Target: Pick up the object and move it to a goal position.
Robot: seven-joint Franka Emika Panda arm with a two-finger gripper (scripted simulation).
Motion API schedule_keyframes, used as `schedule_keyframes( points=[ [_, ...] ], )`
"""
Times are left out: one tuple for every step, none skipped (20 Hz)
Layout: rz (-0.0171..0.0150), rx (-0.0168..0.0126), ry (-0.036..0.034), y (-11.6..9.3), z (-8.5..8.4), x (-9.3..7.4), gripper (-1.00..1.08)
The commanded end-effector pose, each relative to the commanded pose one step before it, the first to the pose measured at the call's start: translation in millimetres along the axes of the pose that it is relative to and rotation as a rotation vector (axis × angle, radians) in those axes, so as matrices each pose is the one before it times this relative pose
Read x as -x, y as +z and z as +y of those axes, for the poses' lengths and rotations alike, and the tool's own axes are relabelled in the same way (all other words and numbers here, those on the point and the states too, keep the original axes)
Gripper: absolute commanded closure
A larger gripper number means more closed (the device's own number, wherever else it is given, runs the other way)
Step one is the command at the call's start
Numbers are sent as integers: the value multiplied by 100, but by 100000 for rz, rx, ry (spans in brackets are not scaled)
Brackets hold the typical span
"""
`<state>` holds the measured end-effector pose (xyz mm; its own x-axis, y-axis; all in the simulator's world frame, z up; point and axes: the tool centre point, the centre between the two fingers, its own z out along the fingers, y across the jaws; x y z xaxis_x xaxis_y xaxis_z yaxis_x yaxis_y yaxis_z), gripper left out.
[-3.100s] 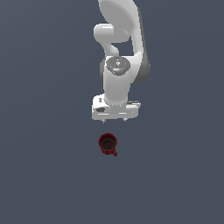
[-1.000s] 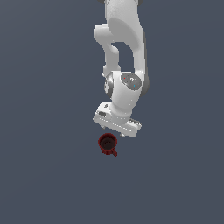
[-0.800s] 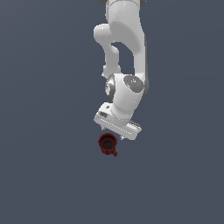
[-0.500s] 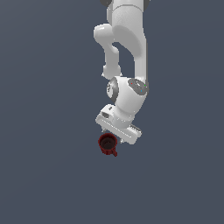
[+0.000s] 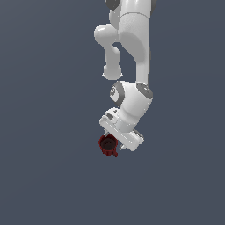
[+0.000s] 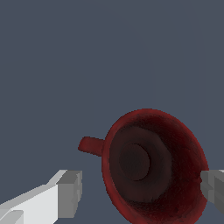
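The small dark red mug [image 5: 106, 145] stands upright on the grey floor, its loop handle [image 5: 114, 154] pointing toward the camera in the exterior view. My gripper [image 5: 116, 145] hangs tilted right over it, touching or nearly touching its rim. In the wrist view the mug [image 6: 153, 166] fills the space between my two grey fingertips [image 6: 70, 193], its dark inside facing the camera and its handle [image 6: 91, 145] sticking out sideways. The gripper [image 6: 141, 190] is open, with a gap only between the left finger and the mug's wall.
The plain dark grey floor [image 5: 48, 176] spreads all around the mug. The white arm [image 5: 134, 52] rises above the gripper. No other object or goal marker shows.
The arm has come down and tilted, bringing the gripper from well above the mug to right at it. The mug has not moved.
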<state>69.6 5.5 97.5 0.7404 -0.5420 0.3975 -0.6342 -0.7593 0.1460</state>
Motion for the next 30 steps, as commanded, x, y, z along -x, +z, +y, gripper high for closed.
schedule_keyframes(
  points=[
    [3078, 60, 3916, 104, -438, -220, -100],
    [1192, -41, 1478, 29, -180, -74, -100],
    [1136, -72, 1393, 21, -177, -67, -100],
    [1079, -99, 1310, 13, -171, -61, -100],
    [1018, -121, 1225, 7, -166, -55, -100],
    [958, -138, 1144, 1, -159, -50, -100],
    [895, -150, 1062, -2, -153, -43, -100],
    [833, -158, 984, -6, -144, -39, -100],
    [770, -163, 906, -8, -136, -34, -100],
    [709, -164, 830, -11, -127, -31, -100],
    [646, -161, 754, -12, -118, -27, -100],
    [583, -155, 679, -13, -108, -23, -100],
    [520, -146, 605, -13, -98, -20, -100],
    [458, -135, 531, -12, -88, -16, -100],
    [398, -122, 461, -12, -76, -15, -100],
    [334, -106, 386, -9, -66, -10, -100],
    [276, -90, 319, -10, -53, -11, -100],
    [216, -72, 250, -9, -40, -10, -100],
    [146, -49, 169, -2, -33, -1, -100],
    [88, -30, 102, -1, -19, -1, -100],
    [44, -15, 51, -10, 0, -12, -100],
    [-211, 50, -277, 5, 16, 39, -100],
    [0, 0, 0, 34, -1, 2, -100],
    [0, 0, 0, 102, -4, 5, -100],
    [0, 0, 0, 171, -7, 8, -100],
    [0, 0, 0, 239, -9, 13, -100],
    [40, -14, 73, 281, 21, -28, -100],
    [0, 0, 0, 375, -9, 24, -100],
    [21, -21, 93, 405, 31, -23, -100],
    [0, 0, 0, 374, -4, 30, -100]
  ],
)
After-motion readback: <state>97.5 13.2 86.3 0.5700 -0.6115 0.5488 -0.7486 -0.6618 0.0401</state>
